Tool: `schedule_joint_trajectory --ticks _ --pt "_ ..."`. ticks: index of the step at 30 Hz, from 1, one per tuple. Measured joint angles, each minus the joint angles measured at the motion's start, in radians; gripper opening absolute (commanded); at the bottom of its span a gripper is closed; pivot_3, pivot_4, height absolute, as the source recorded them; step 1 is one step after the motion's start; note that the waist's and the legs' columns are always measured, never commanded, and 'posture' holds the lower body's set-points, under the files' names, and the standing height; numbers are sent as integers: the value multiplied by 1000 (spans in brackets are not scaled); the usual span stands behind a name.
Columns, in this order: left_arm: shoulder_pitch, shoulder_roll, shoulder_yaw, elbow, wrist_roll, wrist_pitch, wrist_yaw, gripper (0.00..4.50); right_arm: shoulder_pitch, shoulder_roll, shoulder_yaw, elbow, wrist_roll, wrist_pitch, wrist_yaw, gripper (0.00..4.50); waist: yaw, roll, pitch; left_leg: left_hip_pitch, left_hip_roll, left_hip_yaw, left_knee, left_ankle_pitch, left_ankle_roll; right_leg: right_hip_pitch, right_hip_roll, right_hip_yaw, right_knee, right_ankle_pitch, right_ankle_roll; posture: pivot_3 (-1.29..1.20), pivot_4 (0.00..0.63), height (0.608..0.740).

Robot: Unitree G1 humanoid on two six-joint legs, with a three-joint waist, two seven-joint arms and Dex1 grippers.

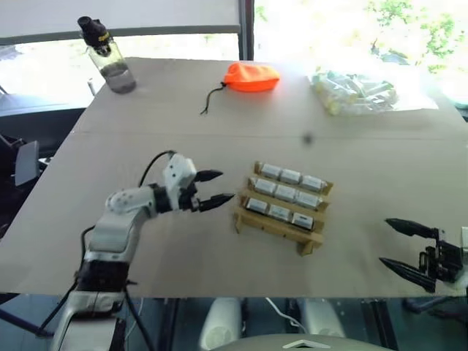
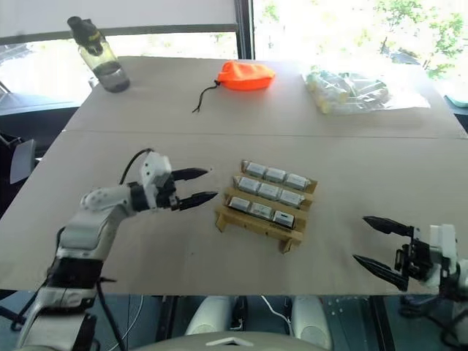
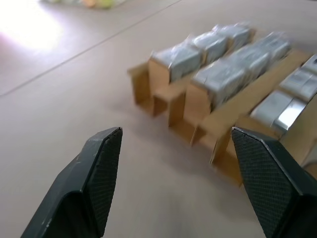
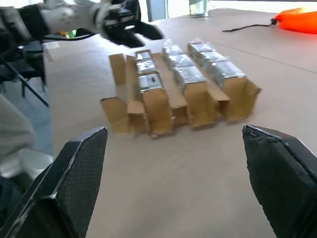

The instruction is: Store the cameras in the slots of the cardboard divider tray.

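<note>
Although all nine slots appear filled, the relation that counts is how the tray lies from each gripper. In the head views the left gripper (image 1: pixel 216 187) sits left of centre, its two black fingers spread apart with nothing between them, pointing toward the right of the frame. Just beyond its tips, near but not touching, stands the cardboard divider tray (image 1: pixel 271 227) at the middle of the worktop (image 1: pixel 183 102). The tray's rows run as long lines from upper left down to lower right, slightly skewed to the worktop's edge, and the cameras (image 1: pixel 284 193) lie in three rows of three, silver-grey tops showing. Farther right, in the lower right corner, the right gripper (image 1: pixel 395 243) hangs with its fingers wide apart and empty, well apart from the tray and pointing back toward the left. The left gripper is plainly the nearer one, facing the tray's short left end. By my judgement, no loose camera remains on the worktop, so storing looks complete.
</note>
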Motion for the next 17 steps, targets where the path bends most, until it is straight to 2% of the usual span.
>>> schedule_joint_trajectory --ticks 4,12,17 --pt "162 -1 32 -117 7 5 90 3623 -77 -3 32 67 -31 49 -41 4313 4 0 0 -1 0 -1 0 0 0 0 -1 -1 0 0 -1 0 150 726" --pt "291 -33 73 -228 7 5 213 3623 -252 -49 113 254 -126 51 -8 4313 2 2 -1 0 0 -1 0 -2 4 0 -1 -2 1 0 -1 0 150 726" --pt "294 -36 74 -231 4 3 225 3623 -332 -88 145 362 -188 5 25 4313 3 2 -1 0 0 -1 0 -2 4 0 1 -3 0 0 -1 0 150 726"
